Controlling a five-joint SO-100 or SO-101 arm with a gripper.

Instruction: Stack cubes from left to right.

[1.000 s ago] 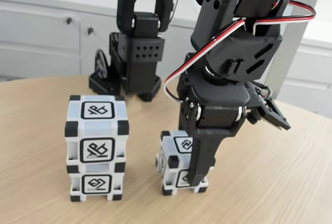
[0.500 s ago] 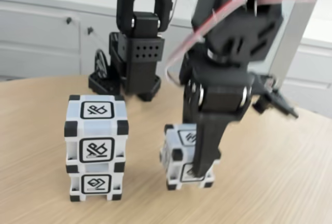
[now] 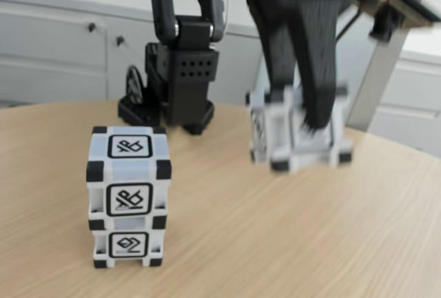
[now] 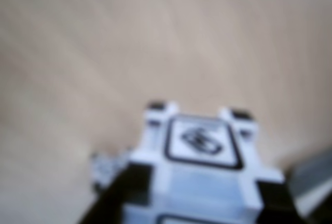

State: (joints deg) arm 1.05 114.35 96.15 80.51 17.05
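Note:
Two white cubes with black corners stand stacked at the left of the fixed view, the upper cube (image 3: 128, 168) resting on the lower cube (image 3: 128, 245). A third cube (image 3: 293, 131) hangs blurred in the air to the right, well above the wooden table (image 3: 275, 243). My black gripper (image 3: 310, 115) is shut on it from above. In the wrist view the held cube (image 4: 199, 156) sits at the bottom centre with a glyph face toward the camera, a dark finger (image 4: 122, 195) at its left, and the table far below.
The arm's black base (image 3: 172, 98) stands at the back of the table behind the stack. White cabinets (image 3: 55, 50) line the wall behind. A grey post (image 3: 379, 70) leans at the right.
The gripper has risen with the third cube, lifting it off the table and up to the right. The two-cube stack has not moved.

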